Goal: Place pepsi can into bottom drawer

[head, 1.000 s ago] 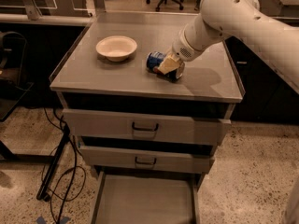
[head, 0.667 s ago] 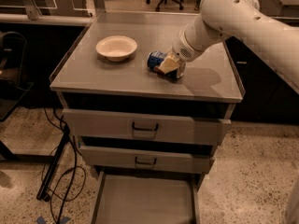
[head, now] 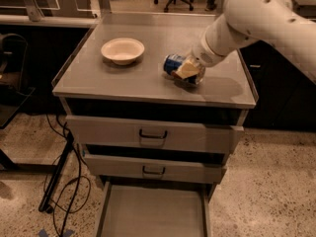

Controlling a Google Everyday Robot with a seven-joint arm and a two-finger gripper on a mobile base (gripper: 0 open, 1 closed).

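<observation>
1. Grips the pepsi can [head: 173, 63] in the gripper [head: 188, 71], fingers clamped around it, on the right half of the cabinet top [head: 148, 85]
2. Holds the can lying on its side, well apart from the cream bowl [head: 123, 50] to the left
3. Shows the bottom drawer [head: 153, 212] pulled open beneath the two upper drawers [head: 153, 135]

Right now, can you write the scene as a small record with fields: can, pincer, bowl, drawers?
pepsi can: lying on its side on the cabinet top, right of the bowl
pincer: at the can, covering its right part
bowl: cream, upright, apart from the can
bottom drawer: pulled out, visible floor bare
two upper drawers: much further in than the bottom drawer
status: can not yet in the drawer
</observation>
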